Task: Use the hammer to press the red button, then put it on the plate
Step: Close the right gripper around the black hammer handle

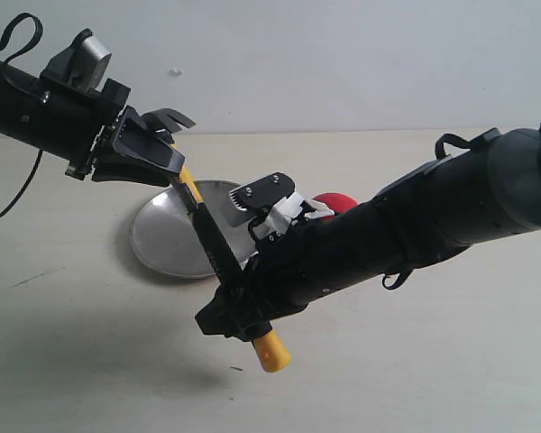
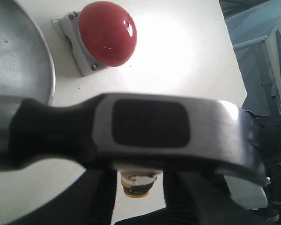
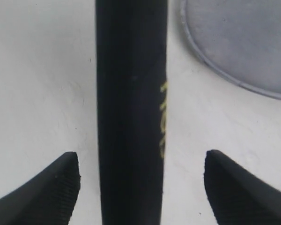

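Observation:
The hammer (image 1: 218, 257) hangs tilted in the air, head up and yellow end (image 1: 272, 353) down. My left gripper (image 1: 162, 149) is shut on its yellow neck just under the head. In the left wrist view the dark head (image 2: 150, 124) crosses the frame above the jaws. My right gripper (image 1: 230, 307) is open around the black handle (image 3: 131, 112), with a gap on each side between handle and fingers (image 3: 47, 187). The red button (image 2: 107, 33) sits on its grey base beside the plate (image 2: 14, 61). In the exterior view the plate (image 1: 167, 239) lies behind the hammer, and my right arm half hides the red button (image 1: 338, 202).
The right arm (image 1: 415, 225) reaches across the middle of the pale table (image 1: 433, 361), in front of the button and plate. A black cable (image 1: 13, 203) hangs at the far left. The plate's rim (image 3: 210, 65) shows beside the handle in the right wrist view.

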Available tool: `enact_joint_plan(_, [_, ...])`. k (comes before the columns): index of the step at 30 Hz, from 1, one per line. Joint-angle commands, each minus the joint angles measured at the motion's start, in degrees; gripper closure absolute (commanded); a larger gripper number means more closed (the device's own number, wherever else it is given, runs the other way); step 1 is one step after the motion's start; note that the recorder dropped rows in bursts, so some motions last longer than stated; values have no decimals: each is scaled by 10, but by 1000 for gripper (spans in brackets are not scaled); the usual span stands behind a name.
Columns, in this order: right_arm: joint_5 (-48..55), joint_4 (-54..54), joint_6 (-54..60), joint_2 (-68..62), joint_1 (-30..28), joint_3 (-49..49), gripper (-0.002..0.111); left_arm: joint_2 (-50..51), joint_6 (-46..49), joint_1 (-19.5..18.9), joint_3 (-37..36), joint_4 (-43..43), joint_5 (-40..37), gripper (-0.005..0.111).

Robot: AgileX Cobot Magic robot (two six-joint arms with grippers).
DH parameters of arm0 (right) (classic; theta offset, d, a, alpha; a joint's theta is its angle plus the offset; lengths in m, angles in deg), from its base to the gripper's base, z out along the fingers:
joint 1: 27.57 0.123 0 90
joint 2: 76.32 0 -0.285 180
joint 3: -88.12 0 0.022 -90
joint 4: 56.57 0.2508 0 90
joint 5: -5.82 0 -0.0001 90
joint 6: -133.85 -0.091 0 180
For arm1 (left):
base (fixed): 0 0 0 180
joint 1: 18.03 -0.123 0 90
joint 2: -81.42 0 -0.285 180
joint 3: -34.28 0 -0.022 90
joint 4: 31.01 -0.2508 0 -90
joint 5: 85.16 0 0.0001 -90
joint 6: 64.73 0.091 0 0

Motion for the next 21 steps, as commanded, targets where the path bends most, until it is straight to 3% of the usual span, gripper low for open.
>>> enact_joint_plan(1, [7,3,7,-11,1,-13,38,-7,2,1,1,32,-6,107])
enact_joint_plan(11, [5,3,7,-11,1,-17,43,-7,5,1,1,33,-6,107])
enact_joint_plan(17, [7,2,1,-11,1,-17,65,-7,7,1,1,33,-6,107])
enact_joint_plan(21, [11,-13,7,-11,1,-17,88,-7,7,1,1,33,-6,107])
